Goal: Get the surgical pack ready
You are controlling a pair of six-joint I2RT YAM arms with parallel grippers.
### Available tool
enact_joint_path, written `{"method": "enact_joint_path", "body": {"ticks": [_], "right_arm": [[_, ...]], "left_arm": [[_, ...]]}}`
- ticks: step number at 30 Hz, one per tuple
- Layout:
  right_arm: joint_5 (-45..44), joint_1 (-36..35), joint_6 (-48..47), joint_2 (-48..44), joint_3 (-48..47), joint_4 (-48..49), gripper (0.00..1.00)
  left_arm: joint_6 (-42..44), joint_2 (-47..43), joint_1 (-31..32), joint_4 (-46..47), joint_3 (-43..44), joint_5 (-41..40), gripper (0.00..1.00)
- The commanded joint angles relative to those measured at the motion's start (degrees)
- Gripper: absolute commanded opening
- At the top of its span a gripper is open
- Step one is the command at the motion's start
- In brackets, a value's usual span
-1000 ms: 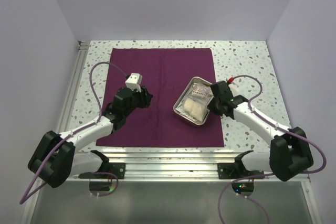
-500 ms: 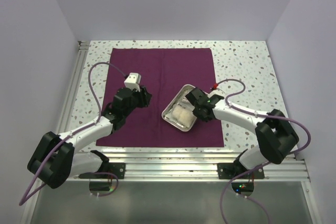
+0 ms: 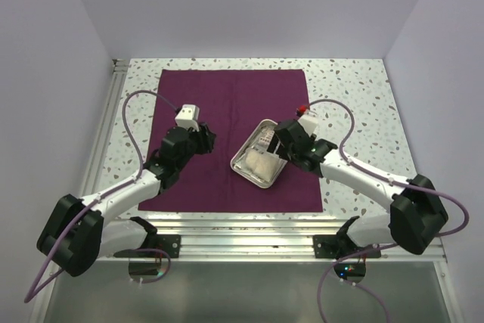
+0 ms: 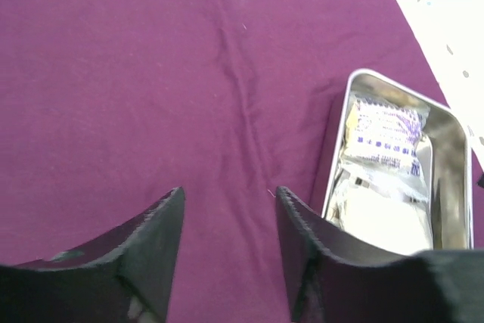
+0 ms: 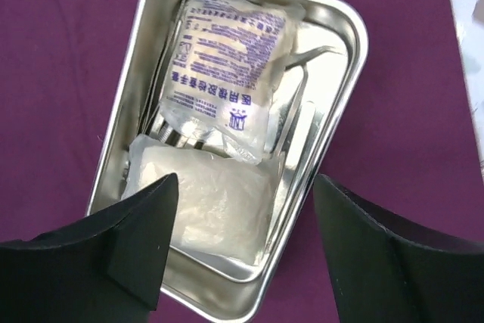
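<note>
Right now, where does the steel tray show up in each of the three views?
Top external: the steel tray lies angled, right of centre on the maroon drape.
Left wrist: it runs along the right side, on the same drape.
Right wrist: it fills the middle of the picture, seen from above.
Shared landmark: the printed pouch inside the tray, visible in all three views.

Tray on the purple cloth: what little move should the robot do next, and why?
Probably lift the right gripper up and away from the tray. Its jaws stand open just above the tray, holding nothing, and the tray with its packets already rests on the spread surgical pack.
</note>
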State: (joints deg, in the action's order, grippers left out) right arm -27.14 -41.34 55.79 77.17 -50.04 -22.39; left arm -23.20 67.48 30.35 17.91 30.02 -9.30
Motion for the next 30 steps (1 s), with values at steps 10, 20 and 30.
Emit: {"method": "enact_joint_path", "body": {"ticks": [10, 20, 30], "right_arm": [[19.0, 25.3, -32.3, 12.3, -25.4, 0.2, 0.77], [31.7, 34.3, -33.8, 39.3, -44.4, -1.2, 0.77], [30.4, 34.6, -33.0, 48.7, -51.0, -2.0, 0.75]], "left_arm": [[-9.1, -0.9, -6.5, -13.8, 2.7, -4.1, 0.67], [-10.9, -8.9, -10.6, -24.2, 0.7, -6.9, 0.66], [-12.9, -16.0, -10.7, -27.5, -2.4, -8.6, 0.66]]}}
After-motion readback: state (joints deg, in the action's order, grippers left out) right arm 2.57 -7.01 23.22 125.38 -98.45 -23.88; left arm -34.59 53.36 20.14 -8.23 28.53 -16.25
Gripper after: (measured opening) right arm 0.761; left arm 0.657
